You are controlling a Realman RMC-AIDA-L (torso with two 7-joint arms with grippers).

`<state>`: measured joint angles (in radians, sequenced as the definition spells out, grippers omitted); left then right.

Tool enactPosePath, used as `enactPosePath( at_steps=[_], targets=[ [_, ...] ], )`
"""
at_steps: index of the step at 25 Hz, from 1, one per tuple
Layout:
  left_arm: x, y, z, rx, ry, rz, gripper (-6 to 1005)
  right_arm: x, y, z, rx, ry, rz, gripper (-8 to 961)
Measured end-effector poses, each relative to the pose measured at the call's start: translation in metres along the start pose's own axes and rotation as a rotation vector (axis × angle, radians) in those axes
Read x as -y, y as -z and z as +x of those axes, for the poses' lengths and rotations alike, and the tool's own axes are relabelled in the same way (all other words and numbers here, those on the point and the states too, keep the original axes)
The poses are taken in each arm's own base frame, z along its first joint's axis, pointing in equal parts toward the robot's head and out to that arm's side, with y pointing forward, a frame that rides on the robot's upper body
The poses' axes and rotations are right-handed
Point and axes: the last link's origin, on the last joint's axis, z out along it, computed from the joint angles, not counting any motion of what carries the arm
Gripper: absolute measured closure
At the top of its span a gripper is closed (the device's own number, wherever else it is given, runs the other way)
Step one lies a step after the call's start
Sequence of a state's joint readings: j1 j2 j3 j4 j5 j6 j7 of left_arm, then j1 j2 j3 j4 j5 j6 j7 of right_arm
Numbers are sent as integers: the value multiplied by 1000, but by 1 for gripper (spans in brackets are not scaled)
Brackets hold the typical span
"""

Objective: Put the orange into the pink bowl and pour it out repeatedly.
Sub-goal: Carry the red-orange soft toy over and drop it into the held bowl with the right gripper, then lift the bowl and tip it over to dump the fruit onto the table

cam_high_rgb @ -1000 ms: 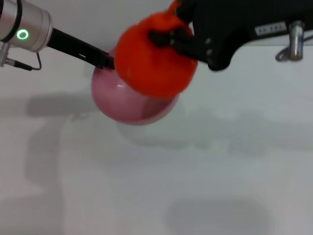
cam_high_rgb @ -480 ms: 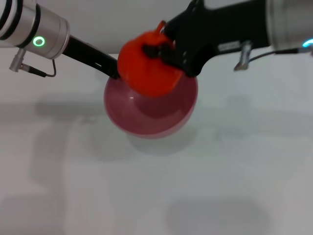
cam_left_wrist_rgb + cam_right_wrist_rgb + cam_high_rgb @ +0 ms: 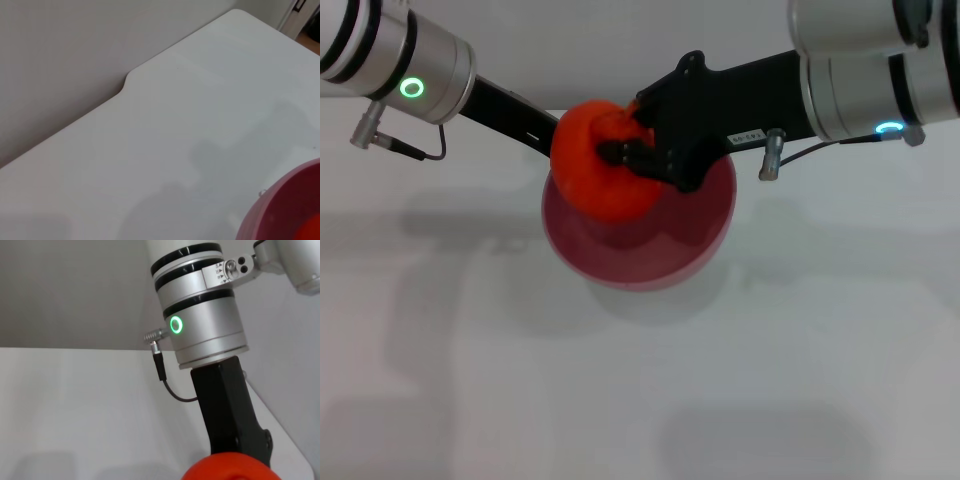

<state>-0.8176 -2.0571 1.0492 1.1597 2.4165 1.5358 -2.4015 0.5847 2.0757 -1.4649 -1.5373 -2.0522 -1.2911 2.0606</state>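
The pink bowl (image 3: 655, 258) hangs a little above the white table, its shadow lying beneath it. My left gripper (image 3: 548, 135) reaches in from the upper left and grips the bowl's far-left rim. My right gripper (image 3: 625, 138) comes from the right, starting to open on the orange (image 3: 588, 182), which sits over the bowl's left half at rim height. The left wrist view catches only the pink bowl's rim (image 3: 280, 215) and a sliver of the orange (image 3: 312, 231). In the right wrist view the orange's top (image 3: 227, 467) shows below the left arm's black gripper body (image 3: 225, 405).
The white table (image 3: 640, 400) spreads out wide below and to both sides of the bowl. A pale wall stands behind the table's far edge (image 3: 125, 85). The left arm's silver wrist with a green ring light (image 3: 176, 324) stands close to the right gripper.
My right gripper has carried the orange down and away from the camera, to the bowl's rim. The left arm and the bowl have shifted slightly right and lower in the view.
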Motion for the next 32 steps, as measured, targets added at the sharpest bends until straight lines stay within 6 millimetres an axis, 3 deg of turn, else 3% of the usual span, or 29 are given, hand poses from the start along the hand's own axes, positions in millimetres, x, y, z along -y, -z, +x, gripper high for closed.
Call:
enactPosePath(
  at_steps=[6, 17, 21, 25, 28, 30, 31, 32],
  targets=[
    [1, 0, -1, -2, 5, 3, 955, 1, 6, -1, 9, 3, 20, 756],
    [9, 0, -5, -9, 26, 27, 955, -6, 32, -11, 77, 34, 94, 287],
    [12, 0, -6, -15, 29, 38, 955, 3, 57, -9, 202, -9, 169, 270],
    [16, -1, -8, -28, 33, 60, 955, 10, 87, 12, 419, -114, 213, 264],
    [19, -1, -10, -37, 35, 77, 956, 9, 106, 41, 586, -187, 264, 268],
    [20, -2, -10, -42, 34, 83, 956, 2, 127, 79, 737, -240, 382, 270],
    [20, -3, -11, -47, 32, 86, 956, 2, 127, 79, 737, -240, 382, 272],
    [20, -3, -11, -48, 31, 87, 956, -3, 135, 94, 780, -248, 435, 273]
  ],
)
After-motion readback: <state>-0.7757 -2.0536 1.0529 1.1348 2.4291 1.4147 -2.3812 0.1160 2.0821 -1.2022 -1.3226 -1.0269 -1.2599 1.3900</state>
